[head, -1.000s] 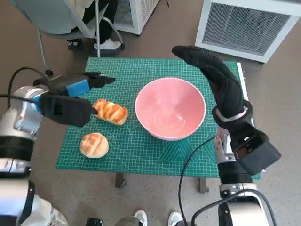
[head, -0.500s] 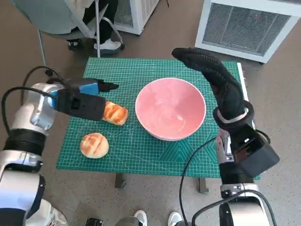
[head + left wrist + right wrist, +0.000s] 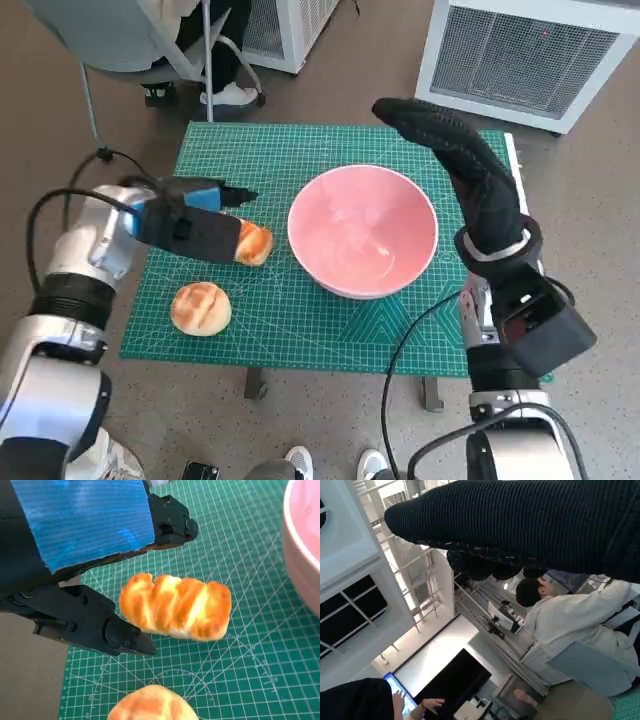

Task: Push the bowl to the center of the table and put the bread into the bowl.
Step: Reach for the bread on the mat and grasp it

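showing two breads: twisted loaf (image 3: 175, 606), round bun (image 3: 200, 307), one bowl (image 3: 362, 231)

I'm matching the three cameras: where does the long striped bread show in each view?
Head view: the striped bread lies left of the bowl, half hidden by the left hand.
Left wrist view: mid-picture, between the hand's fingers.
Right wrist view: not in it.
Shared landmark: the bowl's pink rim.

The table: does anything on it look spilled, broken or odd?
Nothing stands out. The pink bowl sits upright and empty on the green mat, and the striped bread and round bun lie whole beside it.
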{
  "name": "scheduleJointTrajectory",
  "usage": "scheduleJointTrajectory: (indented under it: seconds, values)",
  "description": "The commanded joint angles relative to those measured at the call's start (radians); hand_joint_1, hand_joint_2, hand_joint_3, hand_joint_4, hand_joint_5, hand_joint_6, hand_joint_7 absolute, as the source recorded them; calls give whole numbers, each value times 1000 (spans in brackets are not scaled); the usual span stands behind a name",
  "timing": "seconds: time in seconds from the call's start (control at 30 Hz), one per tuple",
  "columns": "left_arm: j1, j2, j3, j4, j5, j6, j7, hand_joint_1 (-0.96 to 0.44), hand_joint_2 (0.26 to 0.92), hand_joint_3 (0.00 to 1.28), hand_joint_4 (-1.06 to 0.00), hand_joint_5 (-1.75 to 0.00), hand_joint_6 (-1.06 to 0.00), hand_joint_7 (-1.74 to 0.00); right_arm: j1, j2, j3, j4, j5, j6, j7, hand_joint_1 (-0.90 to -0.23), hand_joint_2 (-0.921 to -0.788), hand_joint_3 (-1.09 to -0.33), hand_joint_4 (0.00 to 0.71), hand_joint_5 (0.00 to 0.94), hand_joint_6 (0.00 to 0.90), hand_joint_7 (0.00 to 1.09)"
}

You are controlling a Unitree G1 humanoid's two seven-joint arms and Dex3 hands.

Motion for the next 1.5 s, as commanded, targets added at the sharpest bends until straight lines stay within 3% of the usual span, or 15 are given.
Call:
scheduleJointTrajectory:
  seconds: [0.03, 0.5, 0.77, 0.93, 1.07, 1.1, 1.13, 1.17, 1.23, 1.37, 1.5]
  values:
    - [-30, -23, -28, 33, 32, -8, 42, -18, 773, 1, -46, -4, -196, -8, 30, -6, 1, 4, -9, 12, -12, -702, -921, -841, 304, 15, -1, 736]
    - [-32, -99, -96, 140, 89, -11, 129, -53, 777, 3, -148, -29, -256, -32, 41, -14, -4, 0, -4, 12, -23, -703, -921, -836, 304, 17, -1, 721]
    - [-22, -123, -126, 177, 108, -61, 188, -39, 808, 13, -273, -39, -396, -80, 49, -16, -7, -6, 3, 11, -24, -696, -921, -835, 303, 18, -1, 718]
    - [-17, -129, -145, 198, 124, -92, 238, -53, 859, 21, -457, -60, -514, -111, 52, -16, -8, -8, 6, 11, -24, -691, -921, -832, 302, 19, -1, 717]
    - [-8, -129, -157, 219, 140, -104, 290, -49, 904, 44, -688, -144, -657, -174, 57, -15, -8, -14, 9, 12, -24, -688, -921, -829, 300, 18, -1, 716]
    - [-8, -129, -159, 223, 141, -105, 297, -39, 907, 69, -675, -365, -619, -399, 57, -14, -8, -15, 9, 12, -24, -687, -921, -829, 300, 18, -1, 716]
    - [-7, -128, -159, 229, 141, -108, 305, -25, 912, 129, -628, -715, -538, -749, 58, -14, -8, -16, 10, 12, -25, -687, -921, -828, 300, 18, -1, 716]
    - [-6, -127, -159, 233, 141, -109, 312, -16, 915, 151, -617, -935, -506, -939, 59, -14, -8, -16, 10, 12, -25, -686, -921, -828, 299, 18, -1, 716]
    - [-6, -126, -157, 240, 137, -112, 319, -9, 918, 171, -608, -1124, -479, -1103, 59, -13, -9, -16, 10, 13, -25, -686, -921, -827, 299, 18, -1, 716]
    - [-11, -118, -150, 252, 129, -112, 327, -2, 920, 131, -646, -1235, -537, -1163, 60, -13, -10, -12, 12, 11, -24, -684, -921, -826, 298, 18, -1, 717]
    - [-23, -98, -136, 251, 117, -119, 324, 0, 920, 96, -658, -1230, -601, -1146, 62, -13, -11, -13, 13, 9, -24, -684, -921, -823, 298, 19, -1, 718]
